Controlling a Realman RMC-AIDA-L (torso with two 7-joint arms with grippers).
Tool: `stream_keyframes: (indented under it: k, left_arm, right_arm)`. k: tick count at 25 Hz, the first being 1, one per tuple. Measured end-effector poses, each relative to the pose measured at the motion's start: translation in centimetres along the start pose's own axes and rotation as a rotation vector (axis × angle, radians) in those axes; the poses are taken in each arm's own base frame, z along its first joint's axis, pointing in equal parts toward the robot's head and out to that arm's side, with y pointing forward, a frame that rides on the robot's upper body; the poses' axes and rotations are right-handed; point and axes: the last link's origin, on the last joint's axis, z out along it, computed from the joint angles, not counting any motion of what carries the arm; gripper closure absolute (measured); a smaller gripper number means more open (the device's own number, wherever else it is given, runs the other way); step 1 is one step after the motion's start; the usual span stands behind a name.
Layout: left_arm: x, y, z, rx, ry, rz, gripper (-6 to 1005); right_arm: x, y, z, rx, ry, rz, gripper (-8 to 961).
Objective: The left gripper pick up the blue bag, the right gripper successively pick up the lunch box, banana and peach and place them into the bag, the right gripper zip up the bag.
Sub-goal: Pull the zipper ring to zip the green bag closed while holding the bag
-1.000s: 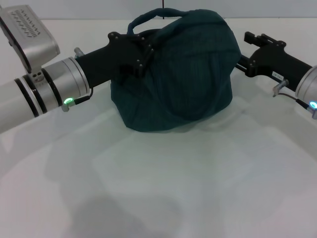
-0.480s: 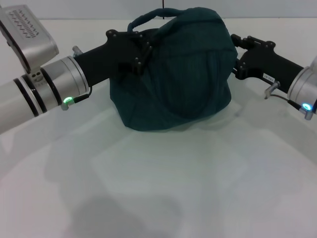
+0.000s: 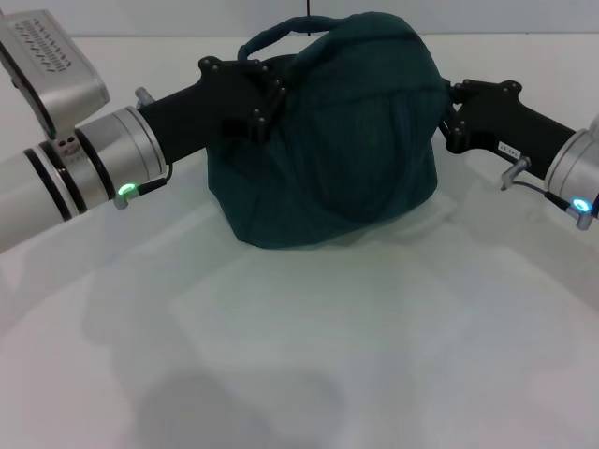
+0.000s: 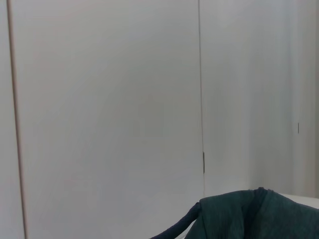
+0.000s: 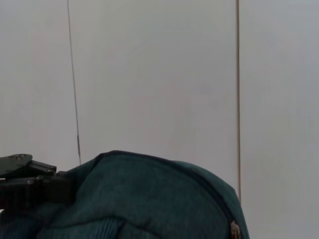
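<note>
The bag [image 3: 328, 140] sits bulging and closed near the table's [image 3: 299, 355] far edge, one handle [image 3: 276, 36] arching over its top. The left gripper [image 3: 267, 103] is pressed into the bag's upper left side, clamped on fabric there. The right gripper [image 3: 447, 117] touches the bag's upper right side; its fingers are nearly closed and still closing.

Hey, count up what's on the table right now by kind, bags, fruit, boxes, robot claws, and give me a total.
Bags: 1, the blue bag, bulging on the table.
Claws: 2, the left claw and right claw, one at each side of the bag.
Fruit in view: 0.
Boxes in view: 0.
Total: 3.
</note>
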Motion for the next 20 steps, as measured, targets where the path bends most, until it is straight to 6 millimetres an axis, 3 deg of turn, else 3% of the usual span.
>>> stream_keyframes:
  k: [14,20]
  left_arm:
    - [-0.2,0.0,-0.2,0.004,-0.003,0.008,941]
    - [-0.3,0.0,-0.3,0.006,-0.004,0.003,939]
  right_arm:
    - [0.6,-0.7,-1.0,0.044,0.003,0.021,939]
    - [1.2,-1.6,-2.0,0.092,0.012,0.041,927]
